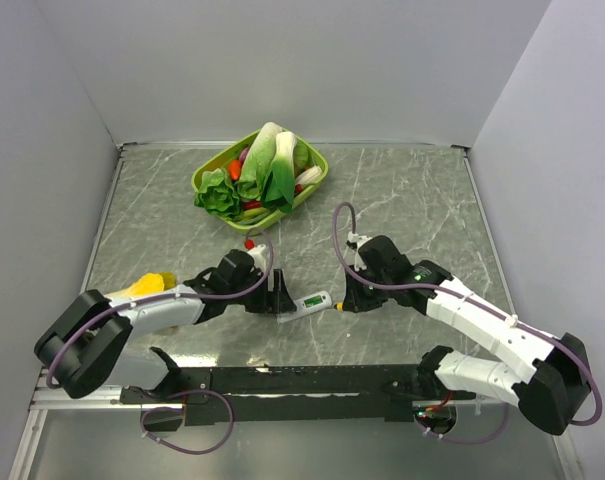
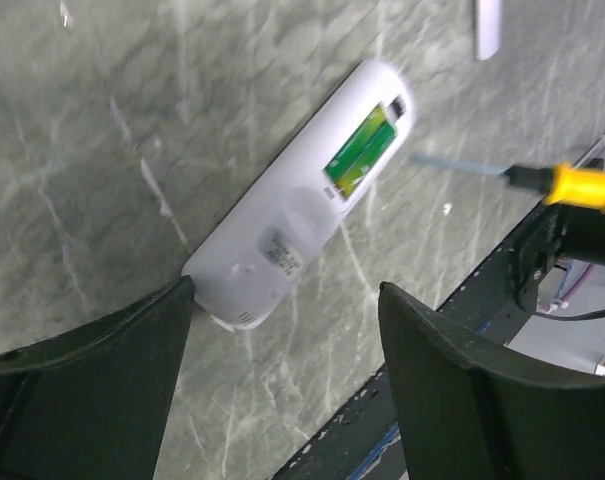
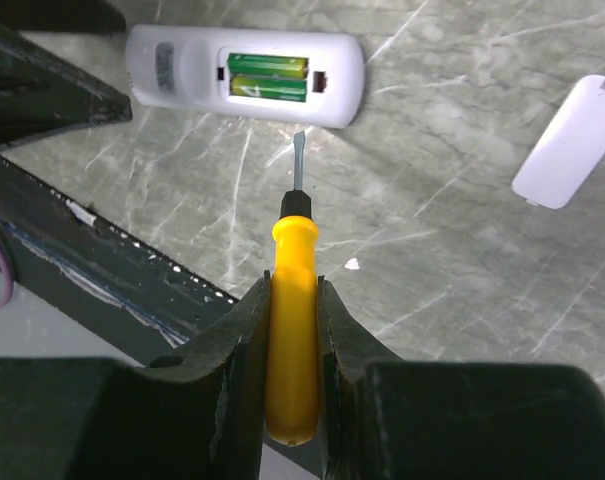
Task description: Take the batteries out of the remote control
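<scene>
Grey-green veined marble table (image 1: 412,200), pale walls, green basket (image 1: 320,163) of toy vegetables at the far side. The remote control (image 1: 307,303) lies mid-table, back up, its cover (image 3: 572,140) off and lying well apart. Both green batteries (image 3: 268,77) sit in the bay. The left gripper (image 2: 287,300) stands wide at the remote's end; one finger looks to touch it, the other stands clear, so nothing is clamped. The right gripper (image 3: 294,290) is clamped on the yellow-handled screwdriver (image 3: 294,240), blade aimed at the bay and just short of the remote's edge. Judgement: pinch the remote first so it cannot skid, then set the blade under one battery's end and lever gently. A hard pry could flick the cell away.
</scene>
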